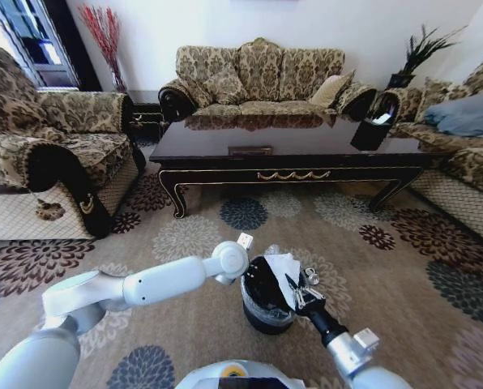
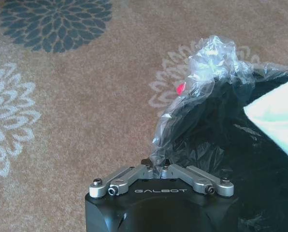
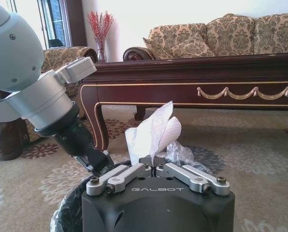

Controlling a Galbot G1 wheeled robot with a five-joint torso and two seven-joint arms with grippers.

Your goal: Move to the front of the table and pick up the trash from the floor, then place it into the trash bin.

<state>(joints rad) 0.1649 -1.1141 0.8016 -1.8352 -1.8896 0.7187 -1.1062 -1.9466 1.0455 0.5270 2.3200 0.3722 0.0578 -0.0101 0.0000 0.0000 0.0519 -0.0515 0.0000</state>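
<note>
From my head camera, the small round black trash bin point(image 1: 264, 308) stands on the flower-patterned beige carpet point(image 1: 403, 284), well in front of the long glossy dark wood coffee table point(image 1: 290, 158), with open carpet between them. My right gripper point(image 1: 297, 293) holds the white crumpled paper sheet point(image 1: 284, 269) over the bin's rim.

At my left wrist, "GALBOT" reads on the housing; my left gripper point(image 2: 162, 170) is pinched on the bin's thin translucent plastic liner point(image 2: 207, 72).

At my right wrist, "GALBOT" again; fingers clamp the paper above the bin.
</note>
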